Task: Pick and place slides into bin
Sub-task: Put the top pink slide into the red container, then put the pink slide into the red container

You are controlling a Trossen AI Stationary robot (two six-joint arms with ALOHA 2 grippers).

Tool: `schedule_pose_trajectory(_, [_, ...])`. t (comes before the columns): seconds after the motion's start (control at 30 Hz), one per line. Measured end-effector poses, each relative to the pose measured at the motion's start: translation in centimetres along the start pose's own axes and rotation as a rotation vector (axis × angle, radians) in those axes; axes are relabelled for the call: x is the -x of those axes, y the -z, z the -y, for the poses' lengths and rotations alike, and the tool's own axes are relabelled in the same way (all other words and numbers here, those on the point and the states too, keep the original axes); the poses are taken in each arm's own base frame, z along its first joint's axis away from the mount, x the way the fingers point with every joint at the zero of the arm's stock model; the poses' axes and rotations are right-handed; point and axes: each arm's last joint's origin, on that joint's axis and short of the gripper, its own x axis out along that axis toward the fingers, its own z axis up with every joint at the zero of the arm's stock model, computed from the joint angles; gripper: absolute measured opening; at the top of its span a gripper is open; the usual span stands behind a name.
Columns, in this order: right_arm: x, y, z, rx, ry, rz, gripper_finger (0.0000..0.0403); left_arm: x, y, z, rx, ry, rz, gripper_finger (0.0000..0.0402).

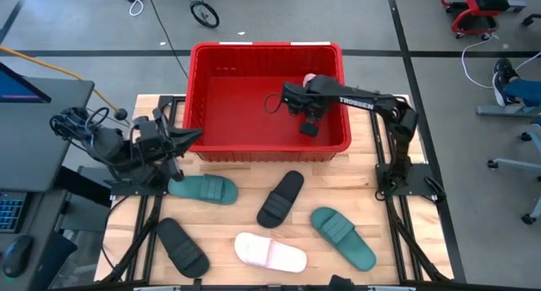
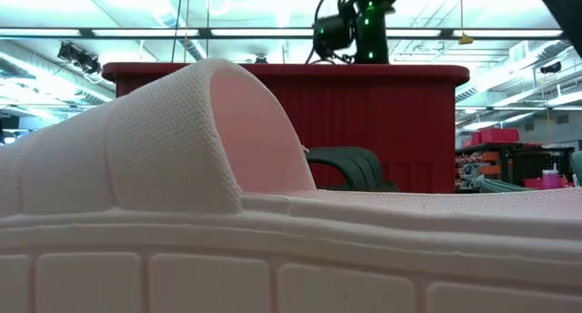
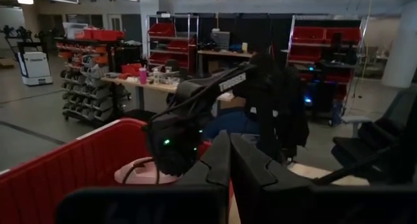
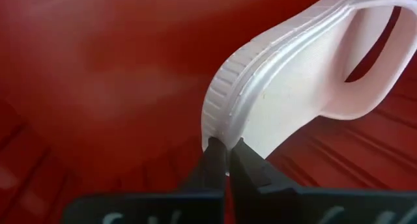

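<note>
There are six slides. Five lie on the table and one is over the bin.

Two slides are dark green. One green slide is at about 9 o'clock from the middle of the table. The other green slide is at about 4 o'clock.

Two slides are black. One black slide is near the middle. The other black slide is at about 8 o'clock.

Two slides are pale pink. One pink slide is at 6 o'clock. The other pink slide is pinched in the right gripper.

There is one red bin, at 12 o'clock.

There are two arms, so two grippers. The left gripper is at about 10 o'clock.
</note>
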Motion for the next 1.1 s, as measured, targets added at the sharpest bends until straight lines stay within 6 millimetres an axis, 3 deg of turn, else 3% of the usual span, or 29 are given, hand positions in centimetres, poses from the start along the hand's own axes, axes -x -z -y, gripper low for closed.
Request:
schedule_pose_trajectory(0.43, [-3.9, -1.0, 1.7, -0.015, -0.012, -0.09, 0.0022, -1.0, 1.3, 1.6, -0.041, -0.002, -0.048, 0.0024])
schedule_pose_trajectory(0.7, [-5.0, -1.2, 3.2, -0.06, 0.004, -0.093, 0.0098, -1.1, 1.5, 1.8, -0.021, 0.001, -0.053, 0.001])
schedule_pose_trajectory(0.9, [-3.9, -0.7, 3.3, -0.069, 0.012, -0.075, 0.0157, -1.1, 1.6, 1.8, -0.003, 0.0, -0.058, 0.0013])
schedule_pose_trajectory(1.1, [-0.3, 0.9, 3.2, -0.065, 0.005, -0.008, 0.0186, -1.1, 1.6, 1.8, -0.001, 0.0, -0.058, 0.0024])
